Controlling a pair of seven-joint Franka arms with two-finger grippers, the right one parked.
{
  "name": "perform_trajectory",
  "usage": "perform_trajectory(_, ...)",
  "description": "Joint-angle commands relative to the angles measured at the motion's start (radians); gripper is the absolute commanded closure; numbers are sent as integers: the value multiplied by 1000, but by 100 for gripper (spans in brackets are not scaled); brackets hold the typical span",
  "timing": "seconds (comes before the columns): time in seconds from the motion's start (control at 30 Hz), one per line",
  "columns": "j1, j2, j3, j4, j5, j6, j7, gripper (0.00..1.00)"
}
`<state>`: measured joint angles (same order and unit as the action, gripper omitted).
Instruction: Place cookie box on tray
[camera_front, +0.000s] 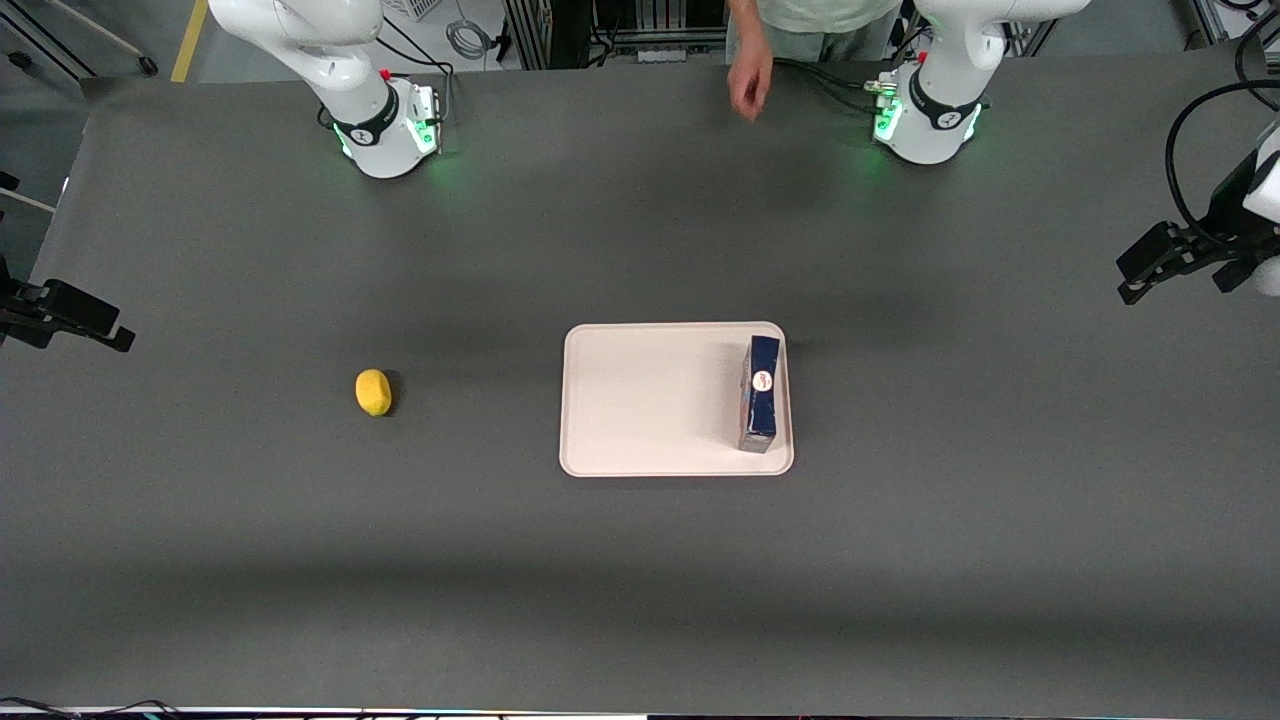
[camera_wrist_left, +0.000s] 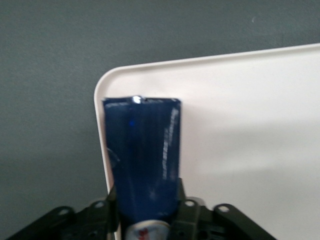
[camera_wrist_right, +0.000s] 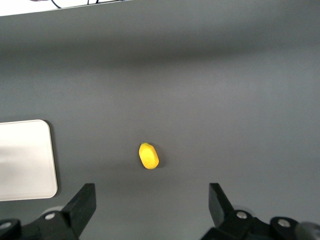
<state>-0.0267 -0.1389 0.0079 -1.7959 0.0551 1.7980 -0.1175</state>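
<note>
- Navy-blue cardboard marks the cookie box, which is set on the pale pinkish tray, along the rim at the working arm's end.
- The left gripper is held above the grey table, well apart from the tray; whether it is clenched or released cannot be told.
- A small yellow lemon-like object is seen toward the parked arm's end.
</note>
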Motion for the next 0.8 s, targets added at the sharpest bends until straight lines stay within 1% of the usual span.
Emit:
perform_trajectory(0.0,-1,7,3,26,3,-42,15,0)
perform_trajectory(0.67,-1,7,0,30,-3,-60,13,0)
perform_trajectory(0.77,-4,7,-5,30,-11,-101,12,0)
